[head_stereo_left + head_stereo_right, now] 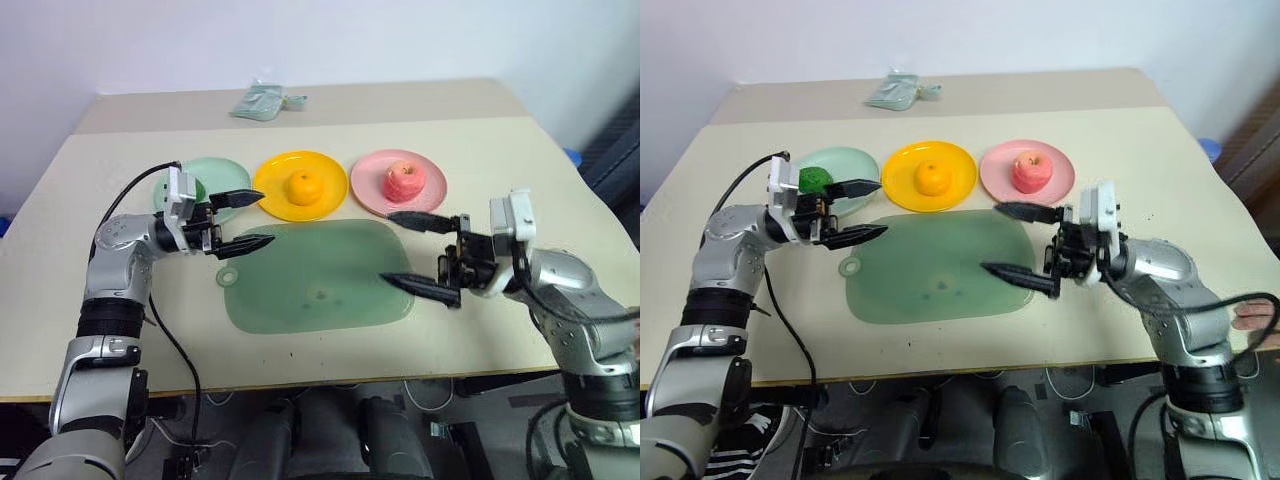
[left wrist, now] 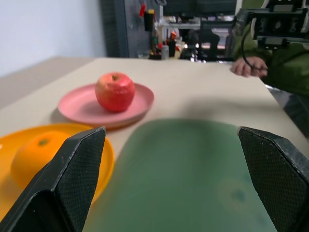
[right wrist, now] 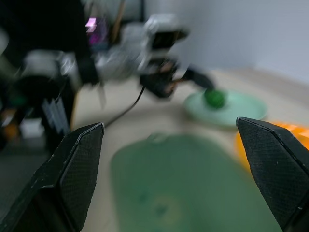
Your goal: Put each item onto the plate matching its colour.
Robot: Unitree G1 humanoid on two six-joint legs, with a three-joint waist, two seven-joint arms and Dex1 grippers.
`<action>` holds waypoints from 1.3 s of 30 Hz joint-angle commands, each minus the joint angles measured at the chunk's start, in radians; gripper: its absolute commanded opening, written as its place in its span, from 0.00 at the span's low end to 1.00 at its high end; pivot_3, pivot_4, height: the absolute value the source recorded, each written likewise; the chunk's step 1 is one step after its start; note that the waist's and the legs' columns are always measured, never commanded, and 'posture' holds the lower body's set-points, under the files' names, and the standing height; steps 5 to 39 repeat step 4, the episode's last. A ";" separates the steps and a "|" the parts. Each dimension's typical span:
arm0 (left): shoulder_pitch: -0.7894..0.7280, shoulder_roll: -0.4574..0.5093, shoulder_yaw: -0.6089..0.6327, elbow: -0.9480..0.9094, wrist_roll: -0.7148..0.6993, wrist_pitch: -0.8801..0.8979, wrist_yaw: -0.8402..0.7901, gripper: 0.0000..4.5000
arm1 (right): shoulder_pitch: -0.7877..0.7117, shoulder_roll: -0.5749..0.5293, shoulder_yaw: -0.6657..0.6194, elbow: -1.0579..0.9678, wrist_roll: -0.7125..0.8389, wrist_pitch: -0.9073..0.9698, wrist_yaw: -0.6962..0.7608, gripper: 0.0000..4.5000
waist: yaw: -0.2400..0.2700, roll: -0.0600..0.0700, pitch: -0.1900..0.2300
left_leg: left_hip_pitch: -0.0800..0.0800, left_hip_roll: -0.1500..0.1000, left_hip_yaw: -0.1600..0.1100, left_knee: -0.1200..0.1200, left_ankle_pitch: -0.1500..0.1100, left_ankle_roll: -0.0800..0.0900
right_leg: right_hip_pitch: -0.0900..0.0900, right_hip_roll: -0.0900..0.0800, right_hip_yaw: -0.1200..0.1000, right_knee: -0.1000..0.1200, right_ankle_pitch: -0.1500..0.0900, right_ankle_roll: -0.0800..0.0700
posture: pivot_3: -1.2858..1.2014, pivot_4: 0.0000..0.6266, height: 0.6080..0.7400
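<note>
Three fruits are sitting on three round plates, one on each, in a row just beyond the green mat (image 1: pixel 315 275). The orange (image 1: pixel 305 187) is resting stem up in the middle of the yellow plate (image 1: pixel 270 185), straight behind the mat. The red-pink apple (image 1: pixel 402 181) is standing upright, stem end up, on the pink plate (image 1: pixel 432 185), behind the mat's right corner. The dark green bumpy fruit (image 1: pixel 814 178) is lying on the mint green plate (image 1: pixel 855 165), behind the mat's left corner; being round, none shows a long axis. The left gripper (image 1: pixel 245 220) is hovering over the mat's left edge, jaws spread wide and empty, pointing right. The right gripper (image 1: pixel 420 253) is hanging over the mat's right edge, jaws likewise wide and empty, pointing left. One pale green packet (image 1: pixel 262 101) is lying well behind the plates.
</note>
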State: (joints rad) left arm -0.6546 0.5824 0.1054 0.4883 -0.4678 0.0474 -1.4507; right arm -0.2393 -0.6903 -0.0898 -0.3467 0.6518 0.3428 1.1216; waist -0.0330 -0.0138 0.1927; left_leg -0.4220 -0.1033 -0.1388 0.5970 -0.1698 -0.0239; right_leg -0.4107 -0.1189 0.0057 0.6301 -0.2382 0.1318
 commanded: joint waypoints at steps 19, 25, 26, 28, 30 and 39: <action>0.027 0.011 0.007 -0.005 0.006 -0.034 -0.026 1.00 | -0.009 0.022 0.067 0.081 -0.199 -0.159 -0.046 1.00 | 0.013 0.000 0.000 | 0.000 0.001 0.001 0.000 0.000 0.000 | -0.001 0.000 0.000 0.000 0.000 0.000 | 0.52 0.24 1.00; 0.027 0.011 0.007 -0.005 0.006 -0.034 -0.026 1.00 | -0.009 0.022 0.067 0.081 -0.199 -0.159 -0.046 1.00 | 0.013 0.000 0.000 | 0.000 0.001 0.001 0.000 0.000 0.000 | -0.001 0.000 0.000 0.000 0.000 0.000 | 0.52 0.24 1.00; 0.027 0.011 0.007 -0.005 0.006 -0.034 -0.026 1.00 | -0.009 0.022 0.067 0.081 -0.199 -0.159 -0.046 1.00 | 0.013 0.000 0.000 | 0.000 0.001 0.001 0.000 0.000 0.000 | -0.001 0.000 0.000 0.000 0.000 0.000 | 0.52 0.24 1.00; 0.027 0.011 0.007 -0.005 0.006 -0.034 -0.026 1.00 | -0.009 0.022 0.067 0.081 -0.199 -0.159 -0.046 1.00 | 0.013 0.000 0.000 | 0.000 0.001 0.001 0.000 0.000 0.000 | -0.001 0.000 0.000 0.000 0.000 0.000 | 0.52 0.24 1.00; 0.027 0.011 0.007 -0.005 0.006 -0.034 -0.026 1.00 | -0.009 0.022 0.067 0.081 -0.199 -0.159 -0.046 1.00 | 0.013 0.000 0.000 | 0.000 0.001 0.001 0.000 0.000 0.000 | -0.001 0.000 0.000 0.000 0.000 0.000 | 0.52 0.24 1.00; 0.027 0.011 0.007 -0.005 0.006 -0.034 -0.026 1.00 | -0.009 0.022 0.067 0.081 -0.199 -0.159 -0.046 1.00 | 0.013 0.000 0.000 | 0.000 0.001 0.001 0.000 0.000 0.000 | -0.001 0.000 0.000 0.000 0.000 0.000 | 0.52 0.24 1.00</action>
